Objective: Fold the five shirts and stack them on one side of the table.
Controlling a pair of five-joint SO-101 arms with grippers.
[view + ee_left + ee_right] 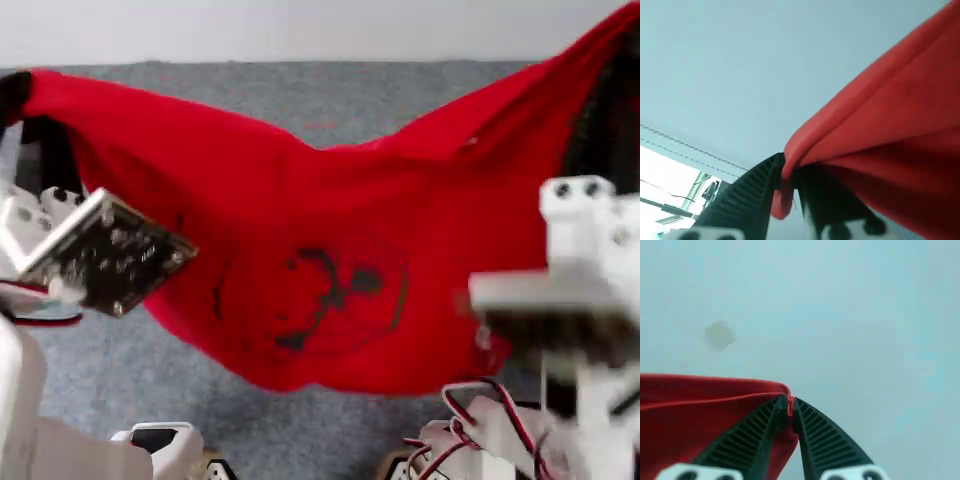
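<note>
A red shirt (330,270) with a dark round print hangs spread in the air above the grey table (300,90), held up by both top corners. My left gripper (789,167) is raised high at the left, shut on a bunched corner of the red shirt (880,130). My right gripper (790,407) is raised at the right, shut on the other corner of the red shirt (700,410). The cloth sags in the middle and its lower hem hangs near the arm bases.
The left arm's body and circuit board (105,255) stand at the left front. The right arm's white body (570,300) with red and black cables (480,430) stands at the right front. A pale wall lies behind the table.
</note>
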